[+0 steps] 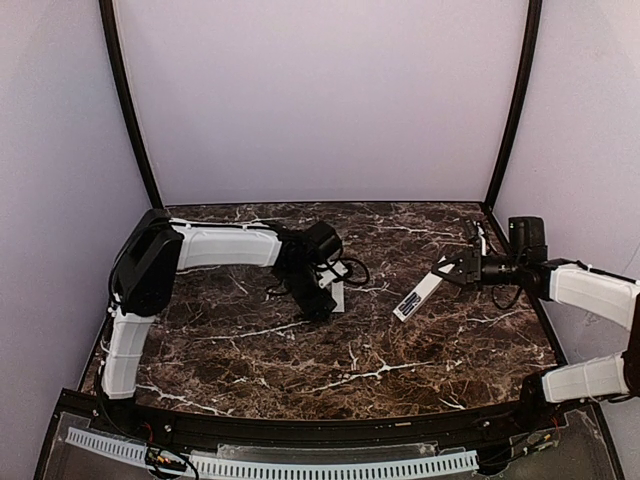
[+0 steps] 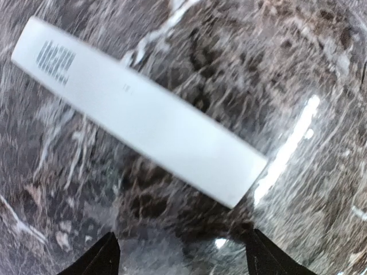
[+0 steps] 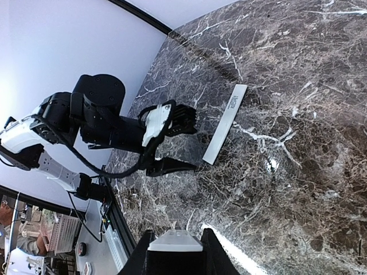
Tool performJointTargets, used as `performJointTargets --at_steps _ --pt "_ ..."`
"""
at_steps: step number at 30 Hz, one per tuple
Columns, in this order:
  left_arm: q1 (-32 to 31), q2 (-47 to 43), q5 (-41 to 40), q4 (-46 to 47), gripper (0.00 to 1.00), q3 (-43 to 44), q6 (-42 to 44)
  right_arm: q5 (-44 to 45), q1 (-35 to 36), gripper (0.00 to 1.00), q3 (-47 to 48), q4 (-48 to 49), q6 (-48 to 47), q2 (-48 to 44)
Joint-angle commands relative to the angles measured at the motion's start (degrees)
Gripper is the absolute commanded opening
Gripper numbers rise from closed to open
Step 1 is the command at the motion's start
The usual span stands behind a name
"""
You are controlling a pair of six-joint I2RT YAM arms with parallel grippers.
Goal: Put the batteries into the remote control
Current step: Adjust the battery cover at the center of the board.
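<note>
My left gripper (image 2: 180, 234) hangs wide open, gripping nothing, just over a white flat piece (image 2: 143, 117) that lies on the marble table (image 1: 300, 370). Farther right, my right gripper (image 3: 176, 236) is closed on one end of the remote control (image 1: 418, 296), which slants downward.

Printed block on the white flat piece (image 2: 143, 120) — blurred, unreadable.

Brown white-veined marble table (image 1: 350, 375), white remote control (image 1: 420, 292) with dark-blue patch
</note>
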Motion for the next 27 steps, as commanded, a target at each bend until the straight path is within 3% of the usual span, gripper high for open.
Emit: performJointTargets --at_steps 1,7,14,21,27 --pt "3.5 -4.2 -0.5 0.0 0.77 -6.8 -1.8 -0.3 2.0 0.00 -1.2 1.7 -0.1 1.3" --pt "6.1 -7.3 5.7 5.8 0.74 -9.6 -3.6 1.4 4.4 0.00 -1.0 3.0 0.2 3.7" --pt "3.9 -10.3 8.1 17.3 0.90 -10.4 -8.7 1.6 8.1 0.00 -1.4 7.2 2.0 7.7" --pt "2.1 -3.0 3.1 15.4 0.95 -1.2 -10.2 3.9 11.8 0.00 -1.5 12.1 5.1 9.8" --pt "0.8 5.8 -3.2 6.0 0.94 9.5 -10.2 6.2 14.2 0.00 -2.6 16.1 7.9 11.2"
